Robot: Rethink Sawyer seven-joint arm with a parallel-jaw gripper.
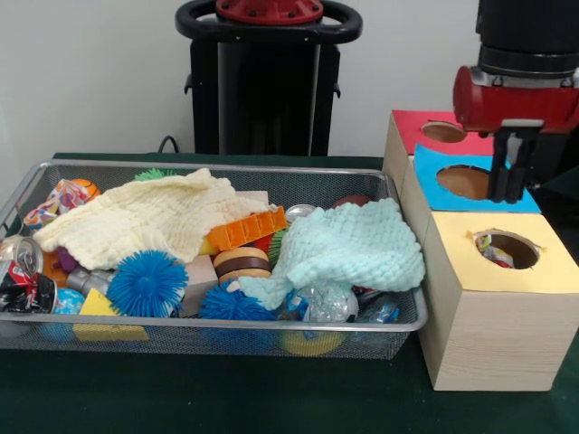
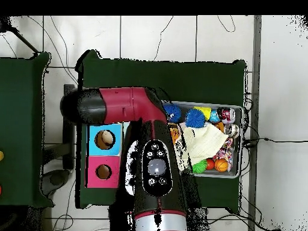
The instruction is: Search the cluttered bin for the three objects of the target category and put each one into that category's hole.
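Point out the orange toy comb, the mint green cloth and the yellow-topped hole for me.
orange toy comb (image 1: pixel 245 230), front view, middle of its toothed bar.
mint green cloth (image 1: pixel 353 249), front view, centre of the bunched fabric.
yellow-topped hole (image 1: pixel 507 250), front view, the opening, with something already inside.

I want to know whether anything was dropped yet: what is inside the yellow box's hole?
In the front view, the yellow box has something crinkled and multicoloured showing in its hole, like a wrapper. Only its top shows; the rest, and anything beneath, is hidden inside the box.
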